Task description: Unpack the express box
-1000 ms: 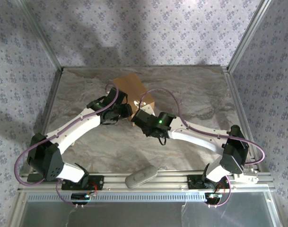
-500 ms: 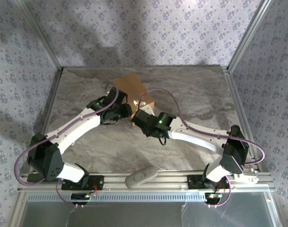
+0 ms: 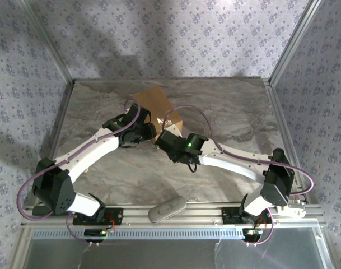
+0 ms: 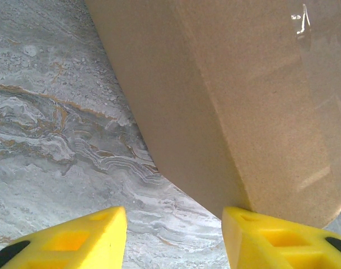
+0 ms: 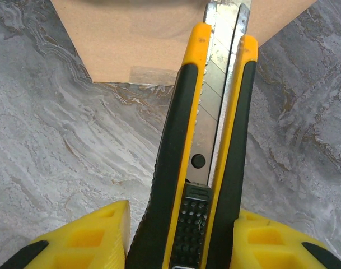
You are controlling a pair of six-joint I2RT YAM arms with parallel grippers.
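Brown corrugated cardboard sits toward the far middle of the marbled grey table (image 3: 237, 117): the express box (image 3: 158, 102), a plain rectangular carton. From overhead I see both white arms bent in toward its near end. The wrist cameras give the close detail. On the left, the left gripper (image 4: 174, 218) has its blocky yellow fingers (image 4: 75, 241) spread apart with veined stone between them. The box's matte, finely grained side wall rises just above, its lower corner at the tip of one finger, and glossy clear tape (image 4: 327, 84) shines on the adjoining face. On the right, the right gripper (image 5: 184, 216) is clamped on a utility knife (image 5: 181, 140) with a ribbed black-and-yellow handle. Its segmented steel blade (image 5: 223, 33) is run out and reaches over the carton's edge, beside a short tab of the same tape; whether steel touches cardboard I cannot tell. At the front rail lies a smooth grey oblong object (image 3: 166, 209), well apart from the box.
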